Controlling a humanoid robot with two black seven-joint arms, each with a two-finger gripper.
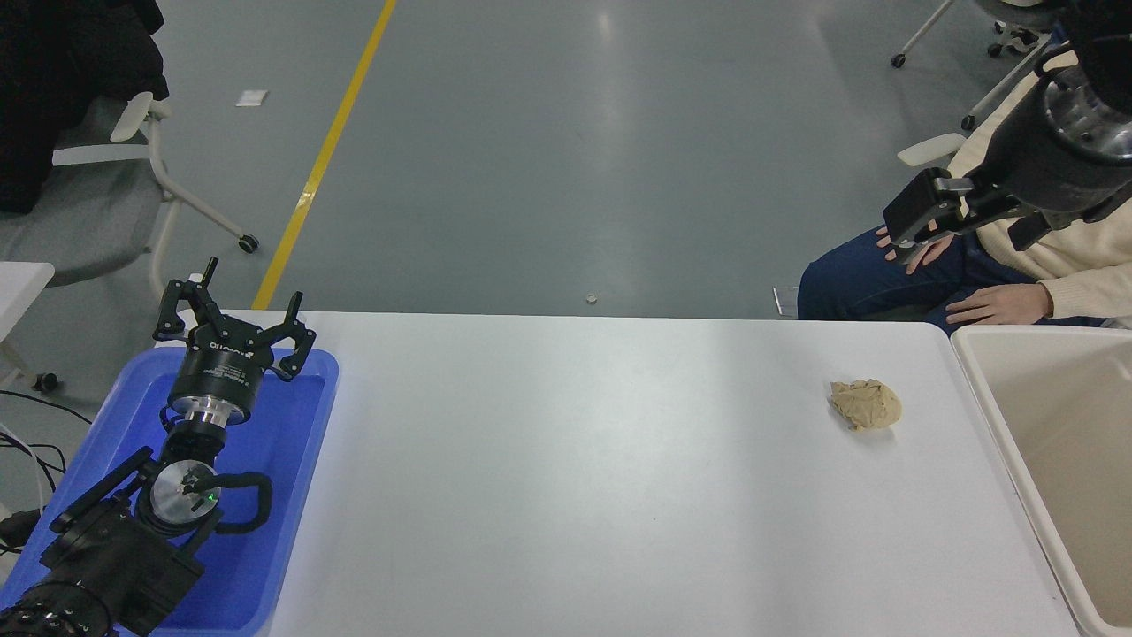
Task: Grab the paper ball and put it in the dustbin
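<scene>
White table [566, 495] before grey floor [548, 150]; left fingers [181, 310] spread, right fingers [920, 226] unclear.

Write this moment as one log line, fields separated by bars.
ball: on table, untouched | bin: right of ball | right gripper: raised, far from ball | left gripper: open over blue tray

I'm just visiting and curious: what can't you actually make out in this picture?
- Bin: head view, cut off by the right and bottom edges; its floor partly unseen.
- Right claw: seen side-on against a seated person; open or shut unclear.
- Tray: the left arm covers much of its inside.
- Ball: its underside is hidden.
</scene>
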